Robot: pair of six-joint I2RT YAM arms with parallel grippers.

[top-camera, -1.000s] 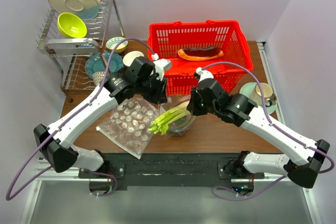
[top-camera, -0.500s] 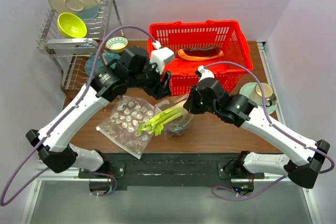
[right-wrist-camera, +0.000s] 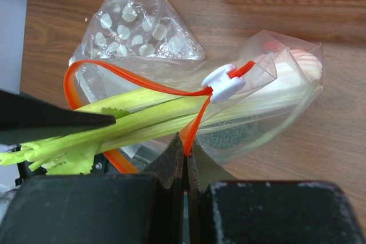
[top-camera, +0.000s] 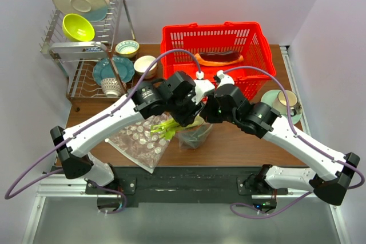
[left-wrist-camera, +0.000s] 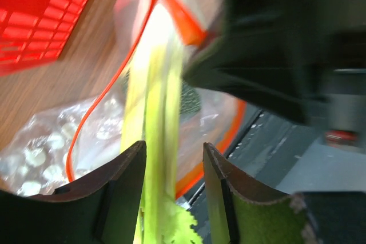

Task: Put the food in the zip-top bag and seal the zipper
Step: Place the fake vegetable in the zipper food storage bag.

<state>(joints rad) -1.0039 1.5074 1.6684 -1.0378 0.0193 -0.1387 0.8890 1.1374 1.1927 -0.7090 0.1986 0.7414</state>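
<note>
Right wrist view is showing the right claw (right-wrist-camera: 186, 151) closed tight on the zipper (right-wrist-camera: 131, 79), pinching the orange-red strip and holding the mouth of the zip-top bag (right-wrist-camera: 286, 78) open over the bench (right-wrist-camera: 331, 158). The stalks (right-wrist-camera: 148, 119) are lying through that mouth. Their long axis is running from the leafy ends outside the bag to the pale butt ends deep in its far corner.

The left claw (left-wrist-camera: 171, 167) is sitting at the leafy ends, its fingers part-way apart on either side of the stalks. Whether they are pressing on the stalks cannot be told. The left arm is the nearer one, so the length outside the bag is judged to need pushing along that axis, away from the left claw.

A dark textured shape (right-wrist-camera: 229, 136), probably the green ball, is showing inside the bag beneath the stalks. The slab (top-camera: 218, 58) is lying in the red basket (top-camera: 168, 44).
</note>
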